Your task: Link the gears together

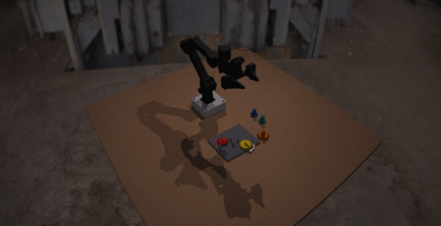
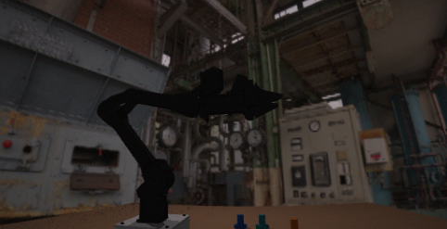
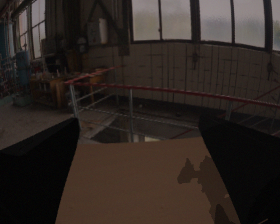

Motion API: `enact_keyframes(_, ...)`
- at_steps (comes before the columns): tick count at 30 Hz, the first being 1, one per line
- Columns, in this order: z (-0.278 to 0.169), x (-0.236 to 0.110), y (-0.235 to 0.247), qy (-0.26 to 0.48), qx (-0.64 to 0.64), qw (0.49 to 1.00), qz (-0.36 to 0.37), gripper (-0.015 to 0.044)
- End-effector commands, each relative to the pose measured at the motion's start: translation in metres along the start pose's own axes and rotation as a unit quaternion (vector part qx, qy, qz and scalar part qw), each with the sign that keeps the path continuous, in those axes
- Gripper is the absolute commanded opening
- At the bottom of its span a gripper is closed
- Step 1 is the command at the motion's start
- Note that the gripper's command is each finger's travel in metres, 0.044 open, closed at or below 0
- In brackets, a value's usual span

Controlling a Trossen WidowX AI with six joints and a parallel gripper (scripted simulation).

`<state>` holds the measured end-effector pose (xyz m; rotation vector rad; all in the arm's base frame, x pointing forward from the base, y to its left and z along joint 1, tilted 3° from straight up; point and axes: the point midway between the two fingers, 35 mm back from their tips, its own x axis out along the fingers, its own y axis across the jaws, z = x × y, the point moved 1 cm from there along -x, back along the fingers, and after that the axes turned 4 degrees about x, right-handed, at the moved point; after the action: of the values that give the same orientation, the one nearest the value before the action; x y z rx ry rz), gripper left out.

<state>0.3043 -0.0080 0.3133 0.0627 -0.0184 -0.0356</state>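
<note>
The grey board (image 1: pixel 231 155) lies on the table in front of the arm. A red gear (image 1: pixel 220 141) sits near its left side and a yellow gear (image 1: pixel 245 145) near its right side; small pegs (image 1: pixel 232 143) show between them. Three loose gears stand on the table right of and behind the board: a small blue gear (image 1: pixel 254 113) (image 2: pixel 240 222), a small teal gear (image 1: pixel 262 120) (image 2: pixel 261 222) and a larger orange gear (image 1: pixel 263 135) (image 2: pixel 294 223). My gripper (image 1: pixel 251 83) (image 3: pixel 140 123) is open and empty, high above the table, with its fingers pointing outward.
The arm's pale base (image 1: pixel 209 108) (image 2: pixel 176 221) stands on the brown table (image 1: pixel 316 133) (image 3: pixel 126 185) behind and left of the board. The arm's shadow falls over the table left of and in front of the board. Table edges show on all sides.
</note>
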Motion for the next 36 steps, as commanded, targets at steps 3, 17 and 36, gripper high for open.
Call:
enact_keyframes(3,-0.007,0.007,0.001,0.023,-0.012,1.000,0.001,0.0440)
enact_keyframes(17,-0.145,0.077,0.040,0.409,-0.270,0.862,0.132,0.0440)
enact_keyframes(36,-0.248,0.069,0.070,0.612,-0.412,0.579,0.347,0.0440)
